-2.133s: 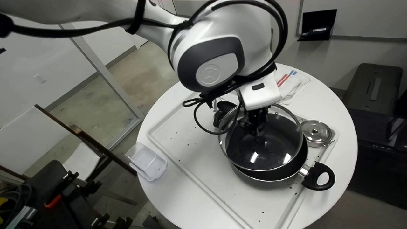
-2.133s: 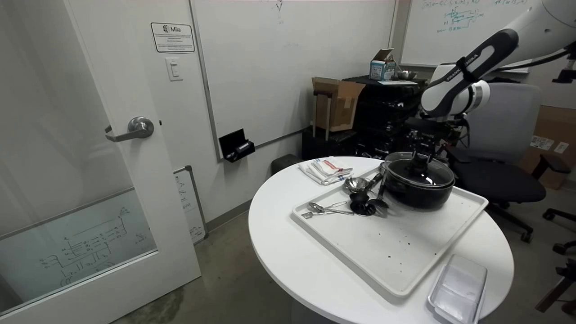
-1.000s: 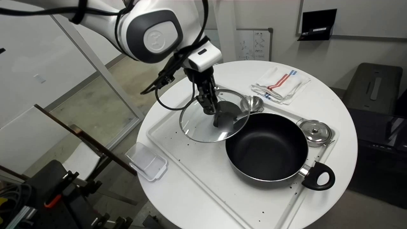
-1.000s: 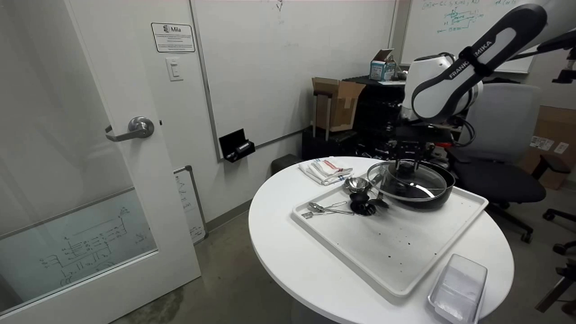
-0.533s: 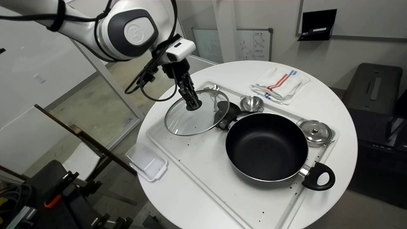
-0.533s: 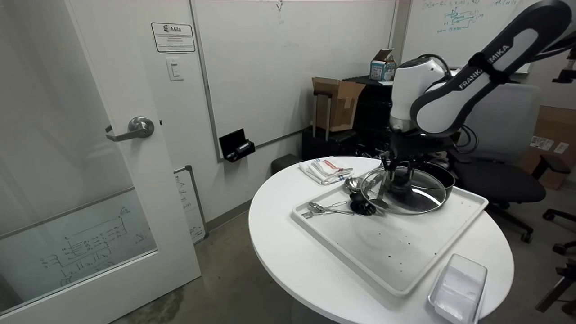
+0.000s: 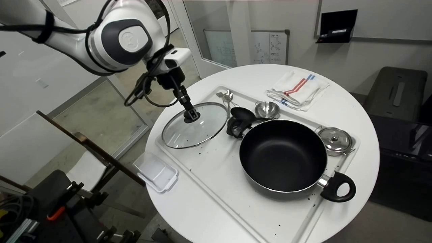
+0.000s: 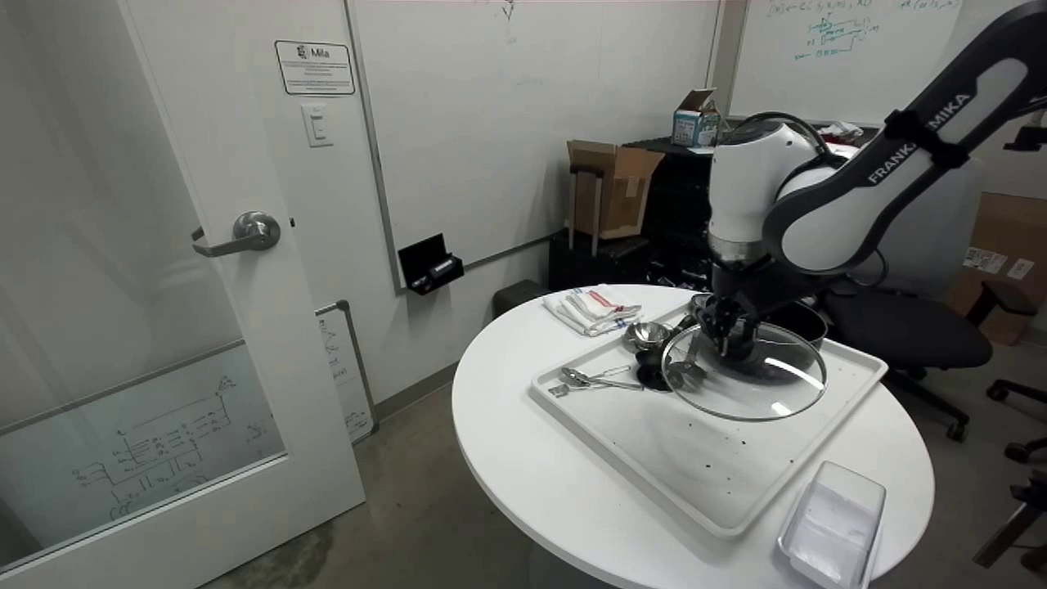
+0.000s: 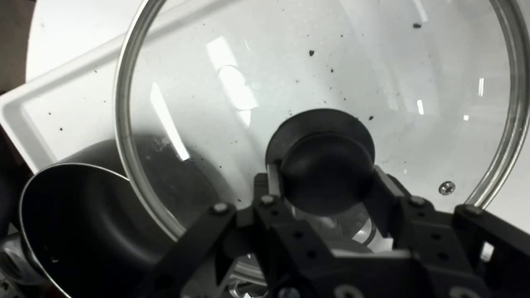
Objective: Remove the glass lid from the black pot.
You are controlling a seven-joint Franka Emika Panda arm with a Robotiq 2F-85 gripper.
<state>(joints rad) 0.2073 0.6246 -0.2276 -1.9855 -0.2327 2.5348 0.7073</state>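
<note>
The lid (image 7: 199, 129) hangs tilted, its knob (image 9: 326, 170) clamped between the fingers (image 9: 383, 198), we think because so broad a disc offers no easier hold. In an exterior view we see it clear of the pot (image 7: 283, 158), which stands open, and judge the removal all but done, a set-down left. Beneath lies the tray (image 7: 229, 182), presumably there to keep everything together on the table (image 7: 189, 206).

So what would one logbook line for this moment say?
glass lid: off black pot, over tray | tool: gripping knob | black pot: uncovered, on tray
</note>
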